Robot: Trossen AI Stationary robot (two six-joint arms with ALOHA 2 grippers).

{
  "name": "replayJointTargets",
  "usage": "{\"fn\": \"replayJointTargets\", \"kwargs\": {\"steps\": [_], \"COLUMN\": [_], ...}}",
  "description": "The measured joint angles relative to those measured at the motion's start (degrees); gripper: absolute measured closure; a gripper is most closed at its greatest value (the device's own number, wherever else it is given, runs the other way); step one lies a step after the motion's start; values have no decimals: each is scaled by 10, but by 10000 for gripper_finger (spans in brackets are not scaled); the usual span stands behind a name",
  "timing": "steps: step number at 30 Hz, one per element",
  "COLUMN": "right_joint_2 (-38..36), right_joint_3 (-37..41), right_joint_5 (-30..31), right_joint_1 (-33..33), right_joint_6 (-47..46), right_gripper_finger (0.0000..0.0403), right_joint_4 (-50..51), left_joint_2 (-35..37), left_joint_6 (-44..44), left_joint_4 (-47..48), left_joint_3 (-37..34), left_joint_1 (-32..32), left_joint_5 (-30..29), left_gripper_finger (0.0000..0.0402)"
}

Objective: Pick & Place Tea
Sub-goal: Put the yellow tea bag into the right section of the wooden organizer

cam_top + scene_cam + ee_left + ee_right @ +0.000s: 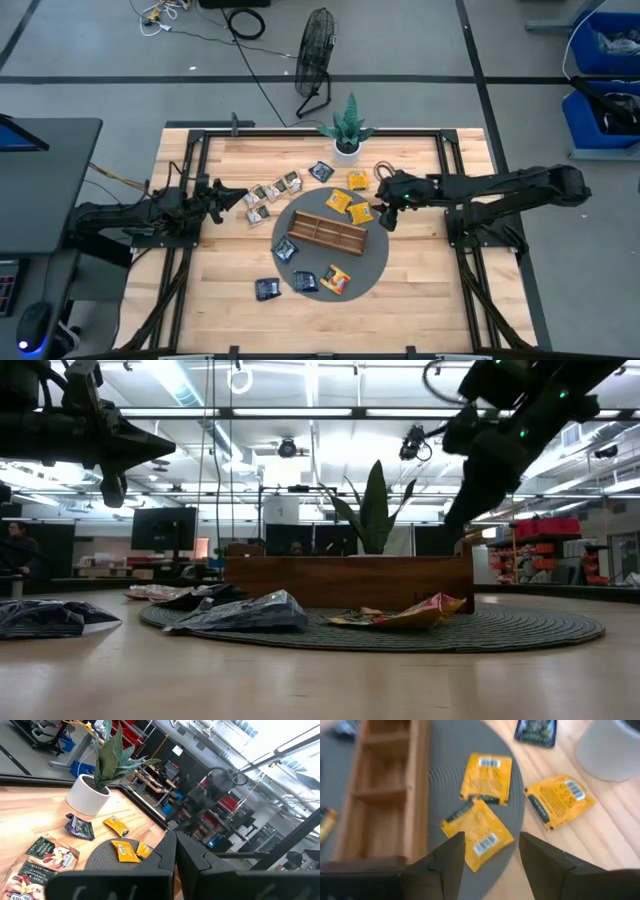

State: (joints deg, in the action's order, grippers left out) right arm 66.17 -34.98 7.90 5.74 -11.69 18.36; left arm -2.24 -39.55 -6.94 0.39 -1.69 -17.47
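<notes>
Wooden desk (420,290), read from its left edge: the left end effector (243,196) hangs clenched and empty, idle, near the tan sachets (272,190) that lie toward the far edge. A navy sachet (267,288) lies near the front edge, just off the mat (372,268). On the mat sits the tray (328,233), its compartments bare as far as I can see; one dark sachet (286,250) touches its left end, and a dark one (305,281) and an orange one (336,280) lie on the mat's front part. Toward the desk's right, the right end effector (491,851) hovers released, fingers spread over a yellow sachet (479,832) at the mat's rim. That sachet overlaps a second yellow one (487,777), so closing may pinch both or drag the neighbour. Being flat, it could also slip from the fingers, or they may snag the mat's weave
</notes>
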Motion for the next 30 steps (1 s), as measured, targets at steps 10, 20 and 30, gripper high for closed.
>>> {"fn": "replayJointTargets", "kwargs": {"steps": [10,20,30], "right_joint_2": [121,184,223], "right_joint_3": [0,-1,-2], "right_joint_5": [-38,-29,-69], "right_joint_1": [34,40,58], "right_joint_6": [51,143,167], "right_gripper_finger": [178,163,183], "right_joint_4": [-61,-109,-128], "left_joint_2": [0,0,0], "left_joint_6": [-19,-20,-23], "left_joint_4": [0,0,0], "left_joint_3": [0,0,0], "left_joint_1": [0,0,0], "left_joint_5": [0,0,0], "left_gripper_finger": [390,390,390]}}
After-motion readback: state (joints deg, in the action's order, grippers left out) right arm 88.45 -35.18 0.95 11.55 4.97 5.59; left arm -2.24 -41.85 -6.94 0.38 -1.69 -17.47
